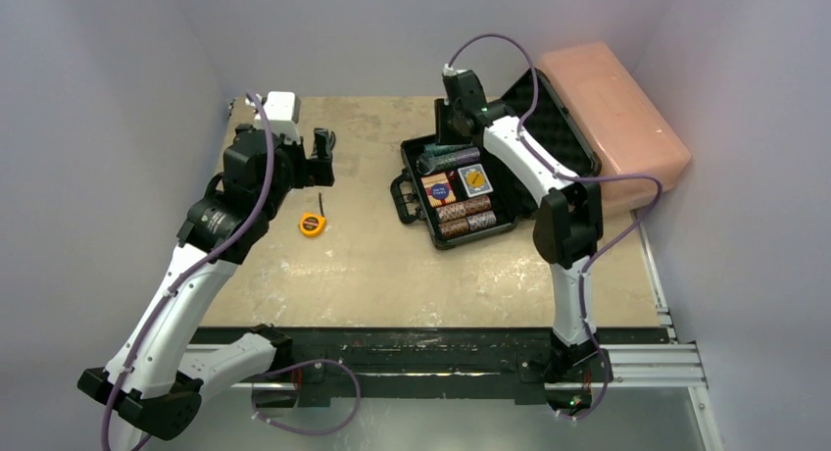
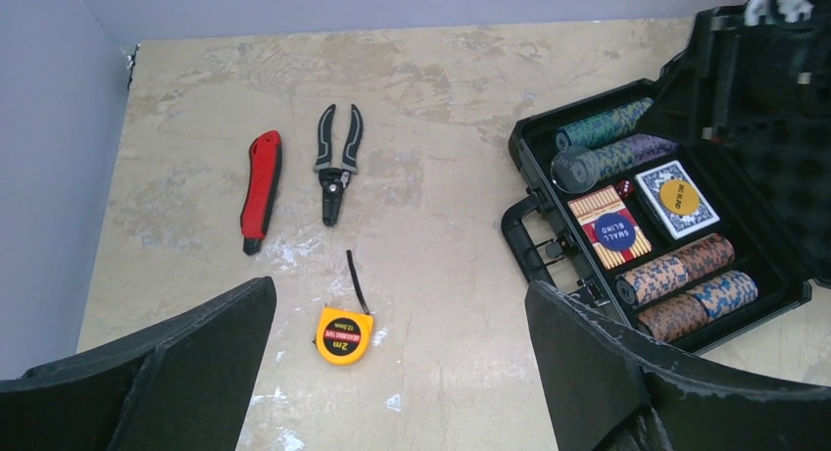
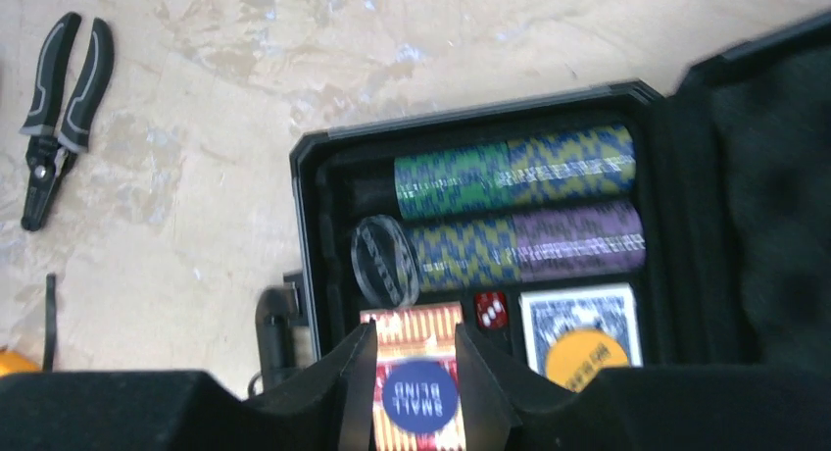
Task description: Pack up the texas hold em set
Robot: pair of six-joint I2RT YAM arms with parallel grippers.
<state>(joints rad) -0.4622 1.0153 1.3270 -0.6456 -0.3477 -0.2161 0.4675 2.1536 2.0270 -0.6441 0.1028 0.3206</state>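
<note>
Right fingers, narrowly parted, could knock the button off the red deck if lowered; left fingers gape wide.

Table: matt, mottled beige surface, scuffed white in patches. Briefcase, at 3 o'clock in the left wrist view: hard black plastic shell, matt. Its lid carries black egg-crate foam lining, soft and dull. Chip stacks: smooth, patterned, slight sheen. Button: clear glossy plastic. Die: glossy red. Pliers, at 11 o'clock: dark metal nose, grey-black rubbery grips. Tape measure: glossy yellow plastic. Pink box: smooth, dull plastic.
</note>
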